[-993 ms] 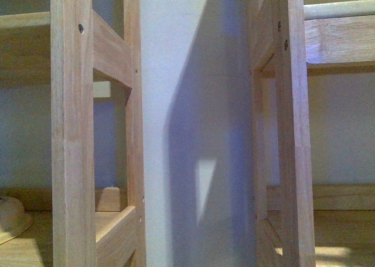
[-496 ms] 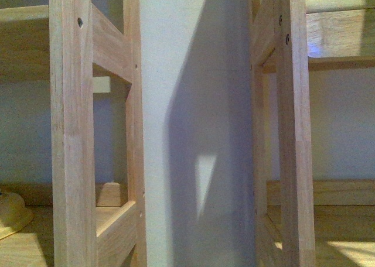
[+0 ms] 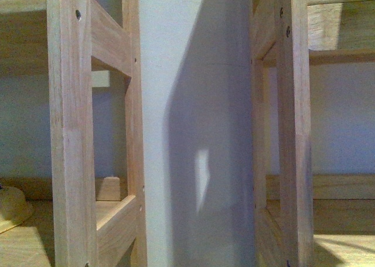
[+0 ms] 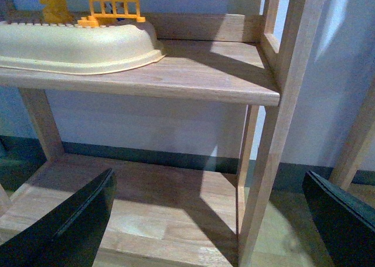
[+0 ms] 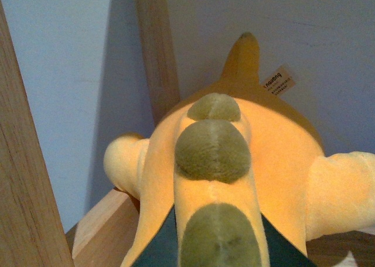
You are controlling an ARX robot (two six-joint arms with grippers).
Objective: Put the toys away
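Observation:
The plush animal [image 5: 281, 144] fills the right wrist view: orange-yellow, with olive-brown patches [image 5: 212, 150] along its middle and a white label [image 5: 277, 81]. My right gripper [image 5: 220, 249] is shut on it, and dark fingers [image 5: 158, 246] show on either side of the plush's near end. The plush rests over a wooden shelf board [image 5: 99, 226] close to the wall. My left gripper [image 4: 208, 232] is open, its dark fingers [image 4: 70, 226] wide apart above a lower shelf board [image 4: 146, 208], holding nothing. Neither gripper shows in the front view, but a bit of the plush does.
A cream tray [image 4: 76, 44] with small colourful pieces [image 4: 114, 9] sits on the upper shelf [image 4: 193, 74]. A wooden post [image 4: 275, 132] stands between the left fingers. The front view shows shelf posts [image 3: 70, 132] on either side of a white wall strip [image 3: 193, 132], and the tray's edge [image 3: 12, 211].
In the front view, the orange patch seen above the upper right shelf rail half a second ago no longer shows. The shelves sit slightly higher in the picture.

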